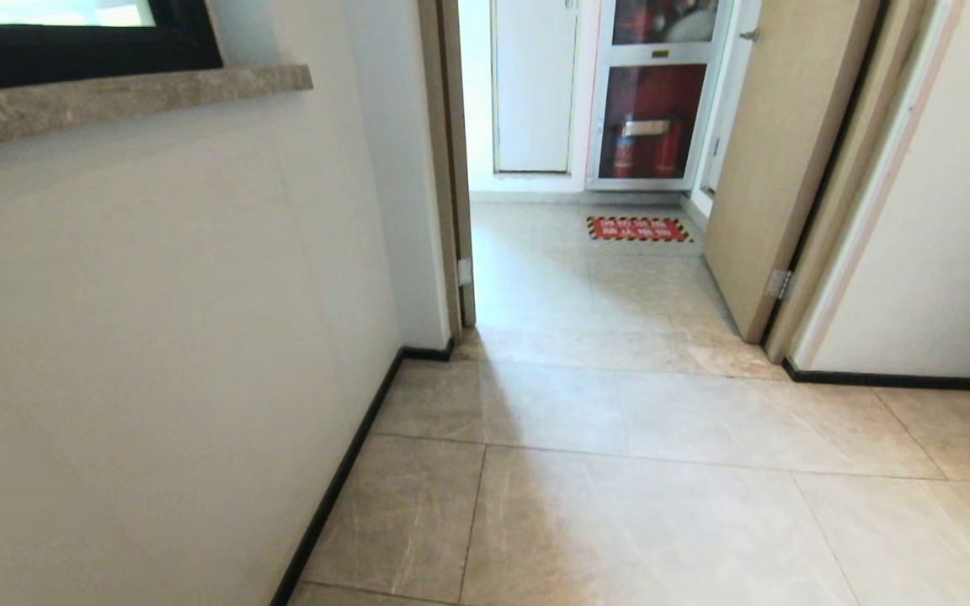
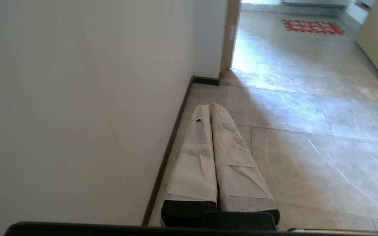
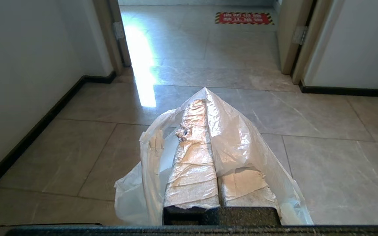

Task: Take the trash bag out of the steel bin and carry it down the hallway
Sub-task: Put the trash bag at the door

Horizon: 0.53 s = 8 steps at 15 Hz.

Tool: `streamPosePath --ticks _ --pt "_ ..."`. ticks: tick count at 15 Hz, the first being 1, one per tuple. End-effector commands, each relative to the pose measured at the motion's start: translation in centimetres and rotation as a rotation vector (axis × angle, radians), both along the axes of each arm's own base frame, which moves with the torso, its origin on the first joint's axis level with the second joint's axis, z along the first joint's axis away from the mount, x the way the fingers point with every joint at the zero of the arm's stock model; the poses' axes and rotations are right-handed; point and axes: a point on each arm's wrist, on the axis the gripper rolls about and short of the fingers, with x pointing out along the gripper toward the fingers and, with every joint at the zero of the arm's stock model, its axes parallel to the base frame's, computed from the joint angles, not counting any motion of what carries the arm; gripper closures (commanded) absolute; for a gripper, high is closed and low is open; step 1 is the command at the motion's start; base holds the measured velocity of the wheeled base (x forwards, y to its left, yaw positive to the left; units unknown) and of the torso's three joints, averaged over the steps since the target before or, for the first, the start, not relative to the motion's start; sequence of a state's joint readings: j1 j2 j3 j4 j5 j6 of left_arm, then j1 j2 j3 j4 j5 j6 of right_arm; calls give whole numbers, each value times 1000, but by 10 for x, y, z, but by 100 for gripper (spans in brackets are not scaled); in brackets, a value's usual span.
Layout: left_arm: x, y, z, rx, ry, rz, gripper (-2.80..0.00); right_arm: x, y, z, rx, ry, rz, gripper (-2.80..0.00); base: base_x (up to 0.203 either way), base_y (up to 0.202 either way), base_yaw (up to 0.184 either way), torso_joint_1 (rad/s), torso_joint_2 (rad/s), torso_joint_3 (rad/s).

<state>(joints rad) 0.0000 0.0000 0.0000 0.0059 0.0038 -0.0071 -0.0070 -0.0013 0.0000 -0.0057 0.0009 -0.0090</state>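
Translucent white plastic of the trash bag (image 3: 241, 137) drapes over the right pincer (image 3: 205, 108) in the right wrist view, its fingers (image 3: 192, 170), wrapped in pale tape, pressed together with the film pinched between them; the bag spills down both sides of them and hangs above the glossy beige-grey tiles of the hallway (image 3: 323, 157). Seen from the left wrist, the left pincer (image 2: 208, 106) is closed as well, its two taped fingers (image 2: 192, 157) lying side by side with nothing between them, and it hangs near the white wall (image 2: 77, 98) and its black baseboard (image 2: 169, 154) at 9 o'clock. From the head view neither arm shows: the wall with a stone window sill (image 1: 114, 101) fills the 9 o'clock side, tiles stretch from 6 o'clock toward a doorway (image 1: 586, 278) at 12 o'clock, and an open beige door (image 1: 780, 168) stands at 1 o'clock. Beyond the threshold a red floor sign with a yellow-and-black striped border (image 1: 638, 229) lies on the floor before a glass-fronted cabinet holding red fire extinguishers (image 1: 645, 147). No steel bin can be seen in any view
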Motion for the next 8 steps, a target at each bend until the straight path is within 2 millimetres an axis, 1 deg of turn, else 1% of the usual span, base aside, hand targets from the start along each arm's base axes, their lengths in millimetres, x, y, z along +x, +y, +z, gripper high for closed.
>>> streamPosePath --ticks 1,8 --pt "0 0 0 -1 0 1 0 0 0 0 0 -2 1 0 192 0 1 4 1 -2" --pt "0 0 0 -1 0 1 0 0 0 0 0 -1 0 0 192 0 1 3 2 3"
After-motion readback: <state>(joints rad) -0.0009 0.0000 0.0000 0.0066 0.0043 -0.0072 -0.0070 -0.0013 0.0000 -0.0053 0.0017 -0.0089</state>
